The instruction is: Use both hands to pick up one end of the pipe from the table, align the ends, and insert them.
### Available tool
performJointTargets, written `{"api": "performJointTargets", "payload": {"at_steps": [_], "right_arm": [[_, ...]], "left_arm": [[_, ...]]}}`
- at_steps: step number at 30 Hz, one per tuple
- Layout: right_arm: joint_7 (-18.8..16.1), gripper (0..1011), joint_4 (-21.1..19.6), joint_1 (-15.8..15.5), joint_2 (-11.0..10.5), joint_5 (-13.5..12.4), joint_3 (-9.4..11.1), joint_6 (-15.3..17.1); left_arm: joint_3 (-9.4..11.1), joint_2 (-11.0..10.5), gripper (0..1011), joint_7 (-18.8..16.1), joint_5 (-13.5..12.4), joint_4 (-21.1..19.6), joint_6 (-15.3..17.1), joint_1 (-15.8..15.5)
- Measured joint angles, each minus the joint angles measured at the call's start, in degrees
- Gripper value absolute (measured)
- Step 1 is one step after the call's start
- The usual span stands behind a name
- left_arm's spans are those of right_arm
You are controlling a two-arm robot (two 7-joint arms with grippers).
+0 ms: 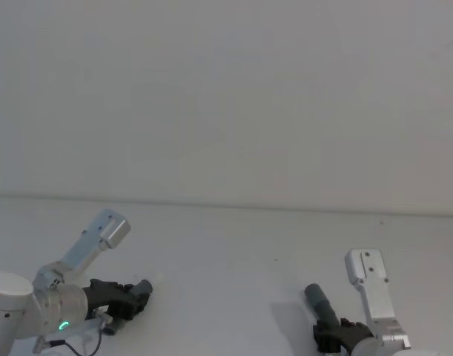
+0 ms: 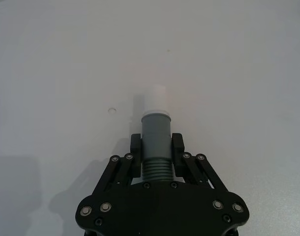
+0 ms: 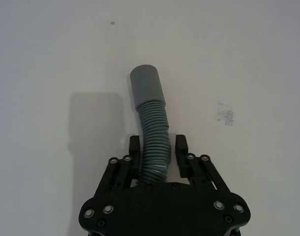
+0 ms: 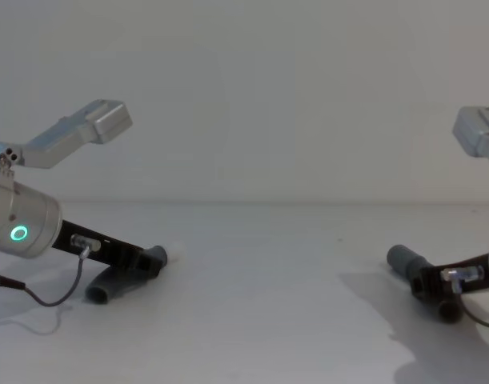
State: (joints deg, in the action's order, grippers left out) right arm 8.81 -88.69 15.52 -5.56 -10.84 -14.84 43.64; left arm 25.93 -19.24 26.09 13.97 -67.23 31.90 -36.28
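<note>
Left gripper [image 2: 156,147] pinches one hose [image 2: 155,129] just behind its white tip [image 2: 157,98]; right gripper [image 3: 157,147] is closing on the other hose [image 3: 153,123] far back, so its socket [image 3: 146,83] may droop and miss the tip; both are low by the table [image 1: 233,259], far apart.

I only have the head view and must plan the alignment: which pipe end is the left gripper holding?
Observer: The left gripper is shut on the narrow cuff; its white tip pokes out ahead.
Operator: And the right?
Observer: The right gripper is closing on the corrugated hose; the wider grey socket sticks out free.
Operator: Left piece fully lifted?
Observer: Seemingly not; its rear end appears to rest on the table.
</note>
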Motion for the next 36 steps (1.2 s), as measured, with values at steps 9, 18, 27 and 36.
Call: {"api": "performJointTargets", "payload": {"at_steps": [9,18,27,36], "right_arm": [[0.21,244,0.04,0.00,0.10,0.09,0.13,0.13],[0.28,235,0.08,0.00,0.16,0.09,0.17,0.20],[0.11,233,0.02,-0.08,0.09,0.09,0.18,0.18],[-2.91,233,-1.45,-1.09,-1.87,0.01,-0.39,-1.97]], "left_arm": [[0.00,0.00,325,-0.01,-0.01,0.00,0.00,0.00],[0.00,0.00,325,-0.01,-0.01,0.00,0.01,0.00],[0.00,0.00,325,0.00,0.00,0.00,0.01,0.00],[0.00,0.00,325,0.00,0.02,-0.01,-0.02,0.00]]}}
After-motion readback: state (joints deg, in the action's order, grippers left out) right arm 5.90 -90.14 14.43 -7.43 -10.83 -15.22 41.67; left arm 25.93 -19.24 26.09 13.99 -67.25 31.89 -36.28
